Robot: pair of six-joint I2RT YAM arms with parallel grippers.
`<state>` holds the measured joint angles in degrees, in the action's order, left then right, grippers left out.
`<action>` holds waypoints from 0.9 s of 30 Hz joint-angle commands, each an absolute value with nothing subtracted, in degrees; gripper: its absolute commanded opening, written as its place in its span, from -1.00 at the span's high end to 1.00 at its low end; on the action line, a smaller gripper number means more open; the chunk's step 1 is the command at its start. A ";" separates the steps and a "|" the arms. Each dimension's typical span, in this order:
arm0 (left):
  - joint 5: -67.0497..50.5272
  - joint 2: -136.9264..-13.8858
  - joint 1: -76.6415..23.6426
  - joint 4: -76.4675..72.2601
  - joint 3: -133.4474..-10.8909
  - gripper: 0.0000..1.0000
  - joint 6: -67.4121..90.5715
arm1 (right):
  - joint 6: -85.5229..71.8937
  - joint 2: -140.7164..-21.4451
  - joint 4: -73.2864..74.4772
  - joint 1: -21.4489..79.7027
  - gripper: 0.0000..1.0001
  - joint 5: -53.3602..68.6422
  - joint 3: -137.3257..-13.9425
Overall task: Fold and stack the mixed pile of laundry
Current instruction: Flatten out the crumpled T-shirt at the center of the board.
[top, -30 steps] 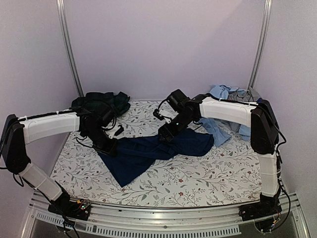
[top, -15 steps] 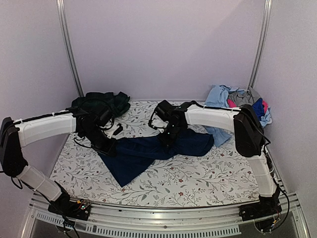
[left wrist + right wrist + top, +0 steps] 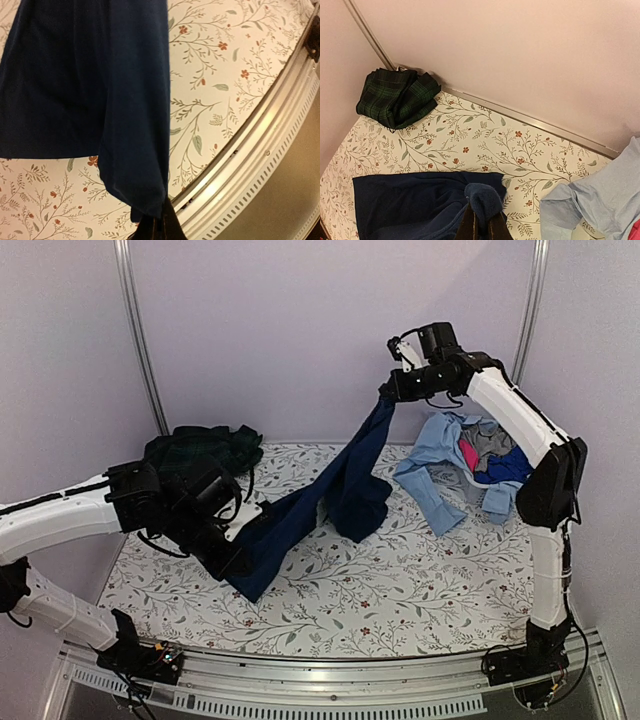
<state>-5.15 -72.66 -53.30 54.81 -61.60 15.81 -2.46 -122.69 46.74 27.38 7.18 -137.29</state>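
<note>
- At the near edge a metal rail [image 3: 330,680] with slots runs along the table, just in front of the white sheet [image 3: 400,580] printed with leafy vines and small red flowers.
- The left gripper [image 3: 228,558] is over the near-left part of the sheet. Its jaws are pressed together on the lower edge of the navy T-shirt [image 3: 350,480]; in the left wrist view the cloth hangs from the dark fingertips [image 3: 155,227].
- The navy T-shirt is stretched between the two grippers. It slopes down from the left one, its middle sags and rests bunched on the sheet near the centre, and from there it climbs steeply to the right.
- The right gripper [image 3: 388,392] is high above the far side of the table, its jaws pinching a bunched corner of the navy T-shirt.
- In the far-left corner lies the dark green plaid piece [image 3: 200,448], crumpled.
- In the far-right corner lies the rest of the pile: a light blue shirt [image 3: 432,455] spread toward the centre, with a grey shirt [image 3: 490,440], a pink piece [image 3: 467,453] and a blue piece [image 3: 505,468] behind it.
</note>
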 commanded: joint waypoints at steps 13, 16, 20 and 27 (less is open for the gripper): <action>17.72 -74.50 -50.27 65.26 -75.12 1.00 25.06 | -5.88 -123.72 42.63 18.05 1.00 23.80 -135.09; 13.85 -73.22 -38.13 57.88 -77.91 1.00 23.67 | -5.76 -118.91 42.08 16.56 1.00 23.66 -136.26; 7.26 -74.62 -29.93 52.19 -80.54 1.00 20.38 | -6.86 -115.52 41.46 16.67 1.00 34.15 -136.38; 3.42 -73.81 -28.24 50.62 -74.67 1.00 18.61 | -5.21 -109.40 48.27 28.46 1.00 47.70 -115.93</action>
<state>6.59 -75.13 -29.52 52.23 -78.72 19.94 -6.92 -109.45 41.34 20.29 39.33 -128.57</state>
